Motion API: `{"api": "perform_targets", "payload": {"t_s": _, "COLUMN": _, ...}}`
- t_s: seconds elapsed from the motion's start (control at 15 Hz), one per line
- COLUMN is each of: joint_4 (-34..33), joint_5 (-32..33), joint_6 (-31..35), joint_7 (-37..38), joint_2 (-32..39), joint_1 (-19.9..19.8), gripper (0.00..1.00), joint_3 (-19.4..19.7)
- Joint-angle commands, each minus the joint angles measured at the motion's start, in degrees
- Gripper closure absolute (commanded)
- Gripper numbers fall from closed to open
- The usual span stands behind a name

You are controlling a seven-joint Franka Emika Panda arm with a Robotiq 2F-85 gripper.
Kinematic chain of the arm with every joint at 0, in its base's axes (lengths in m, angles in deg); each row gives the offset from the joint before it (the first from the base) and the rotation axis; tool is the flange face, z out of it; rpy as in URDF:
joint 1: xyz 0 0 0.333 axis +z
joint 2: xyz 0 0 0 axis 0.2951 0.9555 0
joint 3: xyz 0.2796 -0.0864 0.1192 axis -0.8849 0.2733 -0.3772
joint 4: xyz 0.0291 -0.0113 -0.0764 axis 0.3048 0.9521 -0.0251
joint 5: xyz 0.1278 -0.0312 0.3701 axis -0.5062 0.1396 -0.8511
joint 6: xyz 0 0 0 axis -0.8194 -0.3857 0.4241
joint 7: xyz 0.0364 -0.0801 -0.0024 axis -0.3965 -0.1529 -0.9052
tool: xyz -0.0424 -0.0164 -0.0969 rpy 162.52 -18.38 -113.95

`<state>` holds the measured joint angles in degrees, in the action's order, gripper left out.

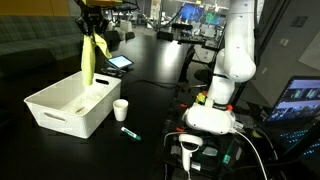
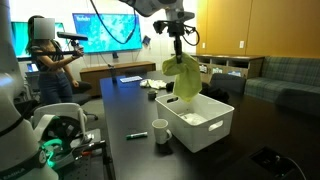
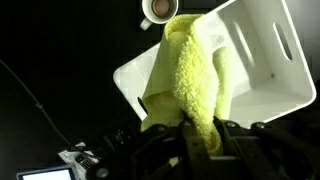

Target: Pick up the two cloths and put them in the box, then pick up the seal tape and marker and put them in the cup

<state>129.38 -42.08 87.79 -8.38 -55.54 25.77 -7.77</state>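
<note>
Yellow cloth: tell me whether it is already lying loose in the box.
No, the yellow cloth hangs down from the shut gripper over the box, not released into it.

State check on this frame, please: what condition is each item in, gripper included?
gripper: shut on the yellow cloth, raised above the box.
yellow cloth: hanging from the gripper, lower end at the box opening.
box: upright, open-topped, on the table.
white cloth: seems to lie rumpled inside the box.
cup: upright beside the box.
marker: lying flat on the table, outside the cup.
</note>
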Motion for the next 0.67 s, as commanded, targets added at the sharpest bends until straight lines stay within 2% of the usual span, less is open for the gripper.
{"api": "perform_targets", "payload": {"t_s": 0.0, "joint_4": -10.05, "joint_5": -3.87, "joint_6": 0.29, "joint_7": -4.24, "joint_2": 9.01, "joint_1": -0.96, "gripper": 0.97, "joint_3": 1.76}}
{"api": "perform_targets", "payload": {"t_s": 0.4, "joint_4": -15.98, "joint_5": -7.8, "joint_6": 2.45, "joint_7": -6.15, "joint_2": 16.41, "joint_1": -1.37, "gripper": 0.97, "joint_3": 4.08}}
{"api": "perform_targets", "payload": {"t_s": 0.47, "joint_4": -16.44, "joint_5": -8.37, "joint_6": 2.34, "joint_7": -6.69, "joint_2": 16.85, "joint_1": -1.49, "gripper": 0.63, "joint_3": 4.25}}
{"api": "perform_targets", "payload": {"t_s": 0.53, "joint_4": -16.59, "joint_5": -8.68, "joint_6": 2.34, "joint_7": -6.98, "joint_2": 17.2, "joint_1": -1.53, "gripper": 0.61, "joint_3": 4.43}}
{"api": "perform_targets", "payload": {"t_s": 0.6, "joint_4": -16.55, "joint_5": -8.84, "joint_6": 2.6, "joint_7": -7.24, "joint_2": 17.33, "joint_1": -1.57, "gripper": 0.55, "joint_3": 4.62}}
